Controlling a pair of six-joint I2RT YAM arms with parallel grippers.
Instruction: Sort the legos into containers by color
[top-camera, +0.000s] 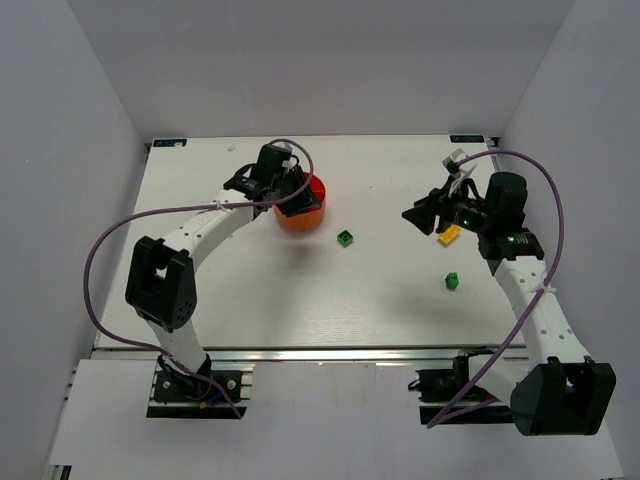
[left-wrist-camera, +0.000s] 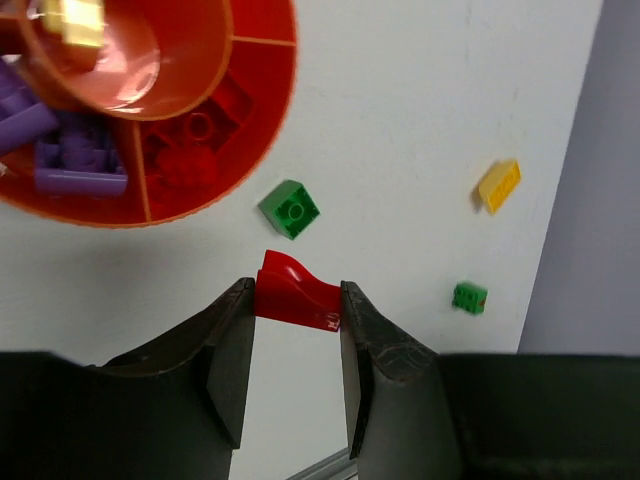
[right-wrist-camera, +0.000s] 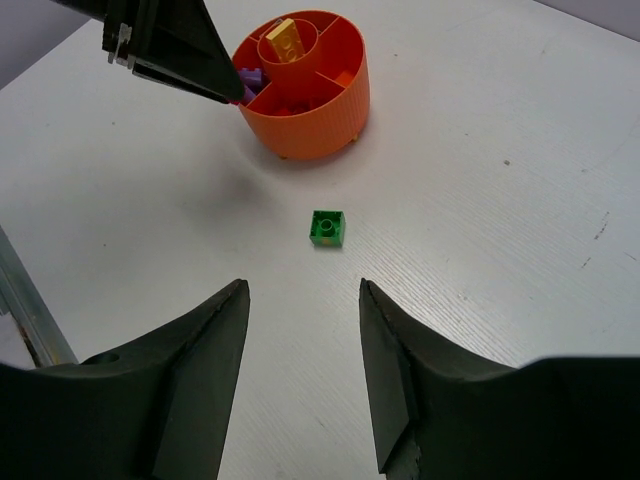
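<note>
The round red-orange bowl (top-camera: 303, 219) stands at the back middle of the table. In the left wrist view its wedges (left-wrist-camera: 215, 190) hold purple legos (left-wrist-camera: 75, 160) and red legos (left-wrist-camera: 195, 150), and its central cup holds a yellow one (left-wrist-camera: 75, 20). My left gripper (top-camera: 292, 198) hovers over the bowl's near edge, shut on a small red lego (left-wrist-camera: 290, 285). My right gripper (top-camera: 422, 215) is open and empty above the table, facing a green lego (right-wrist-camera: 327, 228) and the bowl (right-wrist-camera: 300, 130).
Loose on the table are a green lego (top-camera: 345, 238) right of the bowl, a second green lego (top-camera: 451, 281) further right, and a yellow lego (top-camera: 449, 235) under my right arm. They also show in the left wrist view: green (left-wrist-camera: 290, 209), green (left-wrist-camera: 469, 297), yellow (left-wrist-camera: 498, 186).
</note>
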